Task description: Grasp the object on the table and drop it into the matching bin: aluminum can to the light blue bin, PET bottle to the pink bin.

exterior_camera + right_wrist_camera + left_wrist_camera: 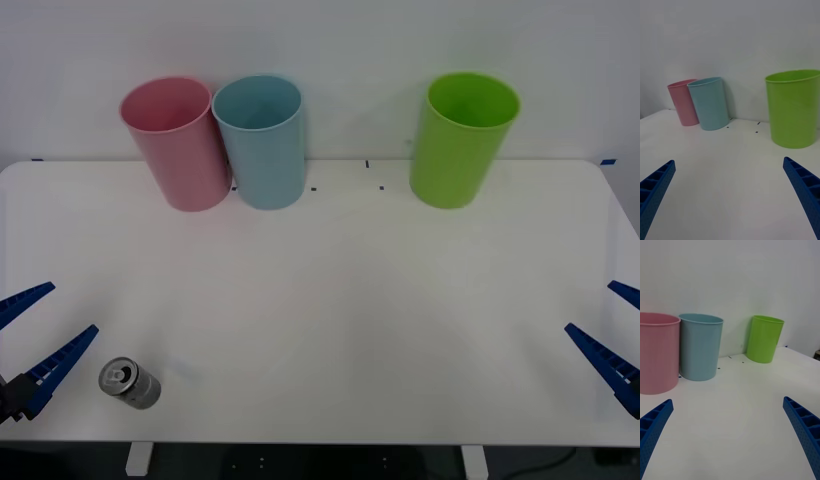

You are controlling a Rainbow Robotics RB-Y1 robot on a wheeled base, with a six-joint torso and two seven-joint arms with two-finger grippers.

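Front view: the white table (330,300) carries 3 tall tapered bins along its far edge. The pink bin (178,145) stands at far left, and the light blue bin (262,142) stands just beside it on its right, their sides close together or touching. A green bin (462,140) stands well apart from these 2, toward the right. A few small dark marks lie on the tabletop between the light blue and green bins.

The aluminum can (131,383) stands upright near the table's front left corner, its shiny pull-tab top facing up. It is well apart from all 3 bins.

The left gripper (32,335) sits at the left edge of the table, just beside the can but not touching it; its 2 blue ribbed fingers are spread wide with nothing between them. The right gripper (620,330) sits at the right edge of the table, well apart from the can, its jaws likewise spread and holding nothing.

Left wrist view: the pink bin (657,352) and light blue bin (700,347) are nearest, with the green bin (763,339) farther off. Right wrist view: the green bin (793,108) is nearest, and the light blue bin (709,103) and pink bin (682,102) stand beyond.
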